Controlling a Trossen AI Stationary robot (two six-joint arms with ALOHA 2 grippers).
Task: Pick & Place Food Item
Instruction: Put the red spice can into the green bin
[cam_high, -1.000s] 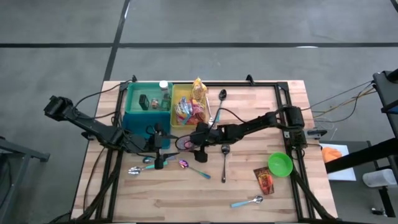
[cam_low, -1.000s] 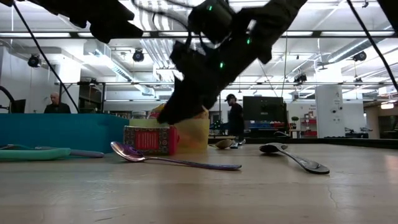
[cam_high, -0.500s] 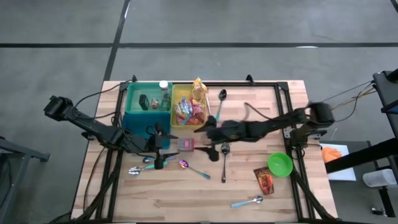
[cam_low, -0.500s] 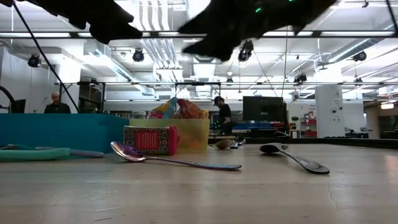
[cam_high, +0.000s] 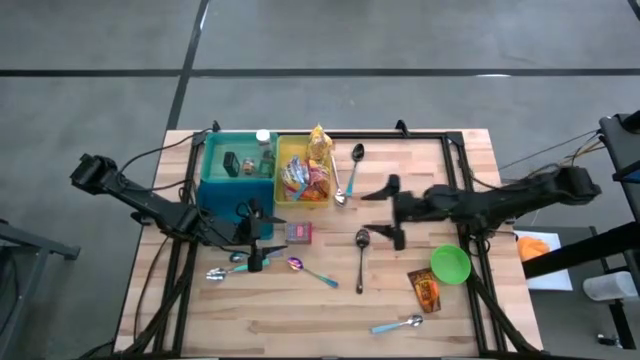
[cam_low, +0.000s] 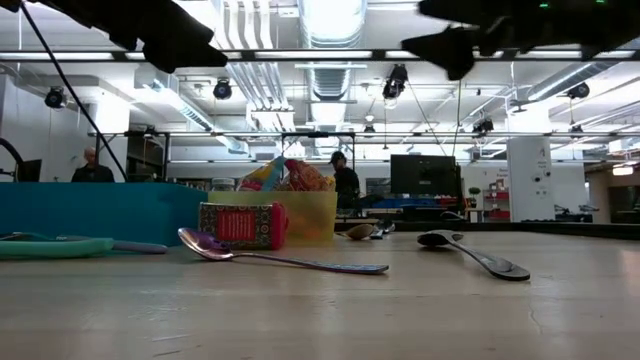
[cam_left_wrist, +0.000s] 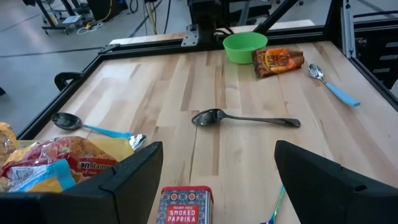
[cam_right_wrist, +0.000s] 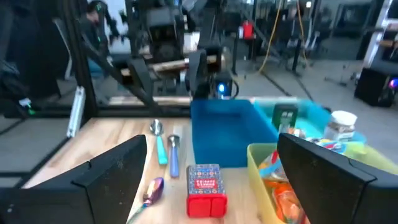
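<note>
A red smoked-paprika tin (cam_high: 299, 232) lies on the table just in front of the yellow bin (cam_high: 292, 150), which holds snack packets. The tin also shows in the wrist views (cam_left_wrist: 183, 205) (cam_right_wrist: 204, 186) and the low view (cam_low: 238, 225). My right gripper (cam_high: 387, 210) hangs open above the table's middle right, level, well clear of the tin, pointing at it (cam_right_wrist: 211, 146). My left gripper (cam_high: 262, 238) waits open above the table to the left of the tin (cam_left_wrist: 217, 186). An orange snack packet (cam_high: 424, 290) lies at the near right.
A teal bin (cam_high: 222, 178) with small jars stands left of the yellow one. A green bowl (cam_high: 451, 264) sits by the right edge. Several spoons lie about: a dark one (cam_high: 361, 255) mid-table, one (cam_high: 352, 165) by the yellow bin, coloured ones (cam_high: 310, 270) near the left gripper, another (cam_high: 398, 324) at the front.
My right gripper has drawn back from beside the paprika tin toward the table's right edge and risen, tipping from a downward slant to level, its fingers open throughout. The tin has stayed where it was on the table.
</note>
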